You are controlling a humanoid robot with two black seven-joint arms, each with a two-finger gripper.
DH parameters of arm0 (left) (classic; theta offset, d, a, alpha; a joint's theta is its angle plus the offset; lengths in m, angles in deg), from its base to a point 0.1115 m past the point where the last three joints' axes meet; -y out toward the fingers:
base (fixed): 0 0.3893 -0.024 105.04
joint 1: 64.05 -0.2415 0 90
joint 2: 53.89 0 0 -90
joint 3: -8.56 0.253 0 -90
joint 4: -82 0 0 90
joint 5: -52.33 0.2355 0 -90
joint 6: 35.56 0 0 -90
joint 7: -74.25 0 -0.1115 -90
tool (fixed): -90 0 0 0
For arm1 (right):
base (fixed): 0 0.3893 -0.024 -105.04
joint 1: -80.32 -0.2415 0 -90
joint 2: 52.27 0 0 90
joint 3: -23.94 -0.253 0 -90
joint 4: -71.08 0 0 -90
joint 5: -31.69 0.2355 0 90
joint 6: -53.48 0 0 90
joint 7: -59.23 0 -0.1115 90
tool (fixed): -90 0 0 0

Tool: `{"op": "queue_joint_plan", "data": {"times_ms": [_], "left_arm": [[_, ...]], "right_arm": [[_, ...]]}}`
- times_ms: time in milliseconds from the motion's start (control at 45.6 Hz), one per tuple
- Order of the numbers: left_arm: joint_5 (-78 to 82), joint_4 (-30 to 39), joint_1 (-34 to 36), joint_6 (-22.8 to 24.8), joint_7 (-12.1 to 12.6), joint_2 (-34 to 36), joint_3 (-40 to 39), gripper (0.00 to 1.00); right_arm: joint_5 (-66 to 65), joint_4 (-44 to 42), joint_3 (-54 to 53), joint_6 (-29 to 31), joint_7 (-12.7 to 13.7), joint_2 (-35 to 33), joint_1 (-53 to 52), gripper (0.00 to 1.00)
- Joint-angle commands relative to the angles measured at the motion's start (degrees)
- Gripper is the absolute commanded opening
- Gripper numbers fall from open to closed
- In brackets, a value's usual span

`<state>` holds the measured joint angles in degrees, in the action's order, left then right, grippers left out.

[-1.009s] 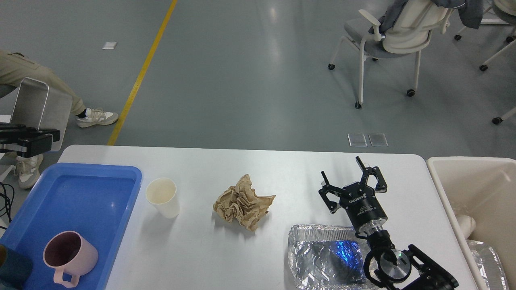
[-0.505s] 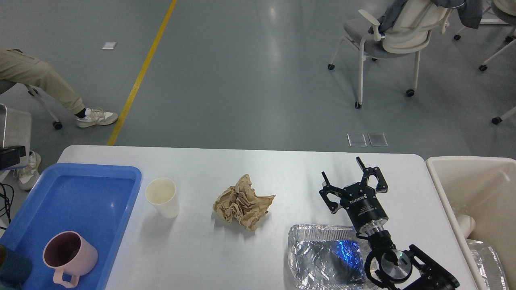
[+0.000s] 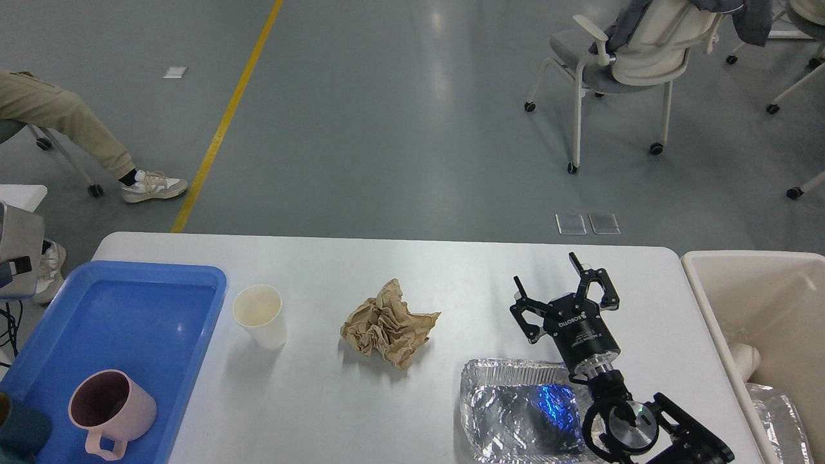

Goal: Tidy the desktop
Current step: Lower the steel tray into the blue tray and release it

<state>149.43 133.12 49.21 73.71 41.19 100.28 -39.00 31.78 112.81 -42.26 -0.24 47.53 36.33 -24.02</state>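
The counter (image 3: 451,270), the desktop to be tidied, spans the lower half of the head view. The right gripper (image 3: 559,278) is held over its right part, just beyond the far rim of a foil tray (image 3: 509,412) that lies at the near edge; its fingers are spread wide and nothing is held between them. Across the last second it has barely shifted. The left gripper is only partly in view: the dark part seen at the left edge a second ago, with a grey panel beside it, has moved lower, and only a small dark piece (image 3: 19,248) remains in sight there.

Nothing on the counter has been moved. A crumpled brown paper (image 3: 388,323) lies near the middle, a white paper cup (image 3: 260,316) stands upright just beside a blue tray (image 3: 213,283) at the left edge, and a pink mug (image 3: 111,410) stands in that tray. A beige bin (image 3: 709,309) sits past the right edge.

The movement on the left suggests one placement is not yet finished; paper, cup and foil tray are judged still to be cleared.
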Motion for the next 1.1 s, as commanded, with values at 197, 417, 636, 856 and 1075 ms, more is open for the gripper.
{"op": "queue_joint_plan", "data": {"times_ms": [197, 417, 636, 856, 1075], "left_arm": [[2.75, -2.69, -3.93, -3.79, 0.37, -2.9, 3.52, 0.03], [3.01, -3.83, -3.22, -5.73, 0.19, -3.78, 5.81, 0.01], [2.05, -4.71, -2.26, -5.82, 0.37, -5.28, 5.73, 0.06], [-8.04, -6.91, -1.99, -5.99, 1.6, -7.21, 4.94, 0.34], [-29.31, -7.08, 2.75, -6.78, 3.09, -7.48, 4.67, 0.9]], "right_arm": [[-0.01, 0.18, 0.02, 0.01, -0.08, 0.08, 0.02, 1.0], [-0.01, 0.01, 0.02, 0.01, -0.08, 0.08, 0.19, 1.0], [-0.01, 0.01, 0.02, 0.01, -0.08, -0.01, 0.19, 1.0], [-0.01, -0.17, 0.11, 0.01, -0.08, 0.08, 0.37, 1.0], [-0.01, -0.17, 0.28, -0.08, -0.08, 0.26, 0.46, 1.0]]}}
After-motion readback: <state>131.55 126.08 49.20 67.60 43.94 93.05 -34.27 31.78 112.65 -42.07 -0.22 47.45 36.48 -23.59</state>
